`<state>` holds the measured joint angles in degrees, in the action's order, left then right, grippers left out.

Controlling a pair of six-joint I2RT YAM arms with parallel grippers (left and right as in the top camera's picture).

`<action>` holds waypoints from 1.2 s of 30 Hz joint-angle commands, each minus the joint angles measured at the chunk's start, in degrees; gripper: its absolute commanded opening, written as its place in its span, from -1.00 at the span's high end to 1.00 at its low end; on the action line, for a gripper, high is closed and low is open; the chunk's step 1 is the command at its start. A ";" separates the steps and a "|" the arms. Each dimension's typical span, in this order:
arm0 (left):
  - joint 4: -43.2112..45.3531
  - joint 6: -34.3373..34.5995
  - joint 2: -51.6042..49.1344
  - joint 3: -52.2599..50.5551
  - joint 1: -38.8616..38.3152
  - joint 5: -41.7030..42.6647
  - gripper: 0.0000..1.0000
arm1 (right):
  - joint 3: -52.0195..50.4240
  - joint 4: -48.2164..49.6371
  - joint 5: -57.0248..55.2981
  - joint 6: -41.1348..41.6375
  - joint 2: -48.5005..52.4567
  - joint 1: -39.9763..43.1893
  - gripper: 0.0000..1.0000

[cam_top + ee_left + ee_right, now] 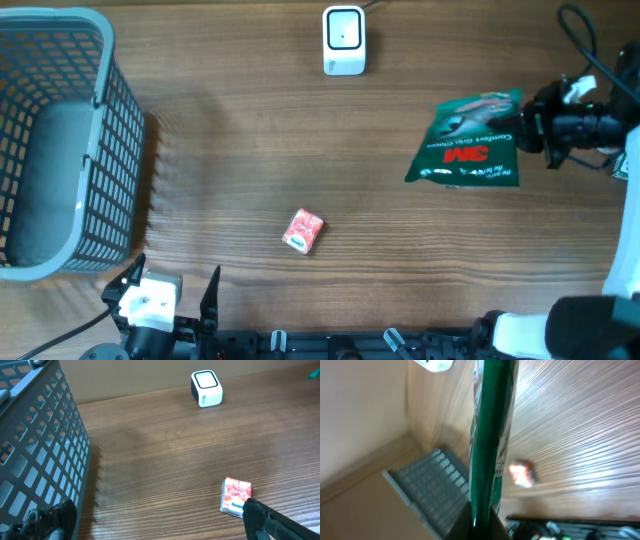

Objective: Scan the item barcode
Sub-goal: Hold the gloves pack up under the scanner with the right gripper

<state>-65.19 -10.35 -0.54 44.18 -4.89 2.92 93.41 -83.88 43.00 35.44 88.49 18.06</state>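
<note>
The item is a flat green 3M package point(468, 142), held above the table at the right. My right gripper point(531, 124) is shut on its right edge. The right wrist view shows the package point(490, 435) edge-on, pinched between the jaws of the gripper point(481, 516). The white barcode scanner point(344, 40) stands at the far middle of the table, to the left of the package and apart from it. My left gripper point(175, 270) rests open near the front left edge with nothing between its fingers point(257, 512).
A grey mesh basket point(100, 150) fills the left side, close to the left gripper. A small red-and-white packet point(303, 230) lies on the wood near the table's middle and shows in the left wrist view as the packet point(236, 495) beside the right finger.
</note>
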 commanded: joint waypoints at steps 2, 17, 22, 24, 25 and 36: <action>0.15 0.15 0.09 -0.04 -0.26 0.68 -1.00 | -0.02 4.07 -4.00 -7.58 -1.73 -1.38 0.91; 0.15 0.15 0.09 -0.04 -0.26 0.68 -1.00 | -0.15 43.28 -5.40 -6.86 6.49 -25.14 0.91; 0.15 0.15 0.09 -0.04 -0.26 0.68 -1.00 | -0.15 56.28 -6.51 -4.44 16.96 -25.92 0.91; 0.15 0.15 0.09 -0.04 -0.26 0.68 -1.00 | -0.15 63.54 -2.62 -2.93 21.44 -25.94 0.91; 0.15 0.15 0.09 -0.04 -0.26 0.68 -0.99 | -0.15 66.93 -0.24 -2.16 23.23 -25.99 0.91; 0.15 0.15 0.09 -0.04 -0.26 0.68 -1.00 | -0.15 76.70 -2.12 5.14 37.42 -25.81 0.91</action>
<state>-65.19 -10.35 -0.54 44.18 -4.89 2.92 93.06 -6.79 42.33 39.81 124.16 -7.84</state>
